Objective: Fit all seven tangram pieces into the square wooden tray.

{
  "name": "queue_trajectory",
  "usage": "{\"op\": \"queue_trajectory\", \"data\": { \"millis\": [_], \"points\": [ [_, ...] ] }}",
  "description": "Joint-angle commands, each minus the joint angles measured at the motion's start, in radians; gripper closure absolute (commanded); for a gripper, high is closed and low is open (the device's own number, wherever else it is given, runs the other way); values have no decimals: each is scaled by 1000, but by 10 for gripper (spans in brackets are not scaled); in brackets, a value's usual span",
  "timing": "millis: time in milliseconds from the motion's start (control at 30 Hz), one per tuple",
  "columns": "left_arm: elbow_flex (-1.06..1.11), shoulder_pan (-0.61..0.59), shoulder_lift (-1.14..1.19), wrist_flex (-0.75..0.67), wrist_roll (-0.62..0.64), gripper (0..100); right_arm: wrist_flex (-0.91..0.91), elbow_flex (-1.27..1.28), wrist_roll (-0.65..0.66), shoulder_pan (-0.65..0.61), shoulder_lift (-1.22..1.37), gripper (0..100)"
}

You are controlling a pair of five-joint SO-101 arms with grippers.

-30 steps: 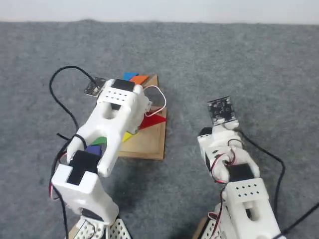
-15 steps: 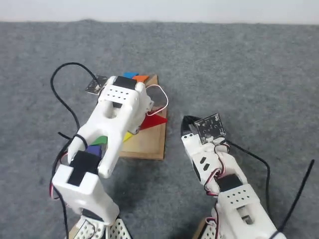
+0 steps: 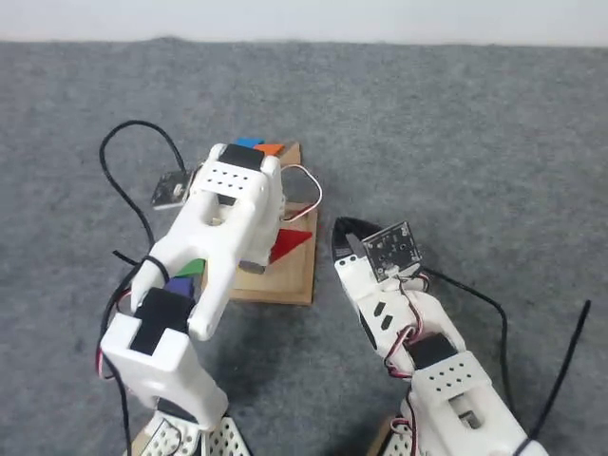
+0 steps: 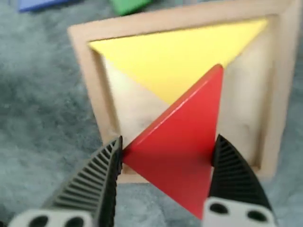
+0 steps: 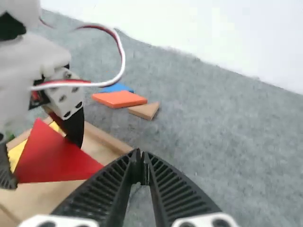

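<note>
Partly filled wooden tray (image 4: 90,90), fuzzy carpet (image 3: 456,133)

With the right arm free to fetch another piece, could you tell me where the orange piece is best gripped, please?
Best from straight above, I think: the orange piece lies flat on the carpet, so only its thin side edges offer a hold. Pinch two opposite edges, preferably those facing away from the blue piece and the tan piece lying close beside it.

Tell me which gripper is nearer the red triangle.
Left. The left gripper grips the red triangle between its fingers over the wooden tray; the right gripper, shut, sits off the tray's side, apart from the triangle.
</note>
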Motion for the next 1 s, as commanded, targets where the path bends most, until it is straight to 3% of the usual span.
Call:
{"op": "queue_trajectory", "data": {
  "millis": [0, 133, 367, 600, 967],
  "points": [
    [-87, 6, -15, 23, 58, 987, -35, -14, 40, 15, -19, 991],
    [-122, 20, -11, -23, 57, 987, -81, -15, 117, 48, -13, 991],
    [-122, -9, -9, -35, 55, 987, -105, -138, 112, 54, 213, 991],
    [-105, -17, 43, -149, 51, 987, -174, -224, 120, 81, 423, 991],
    [-101, -20, 74, -164, 57, 987, -208, -226, 176, 67, 479, 991]
  ]
}}
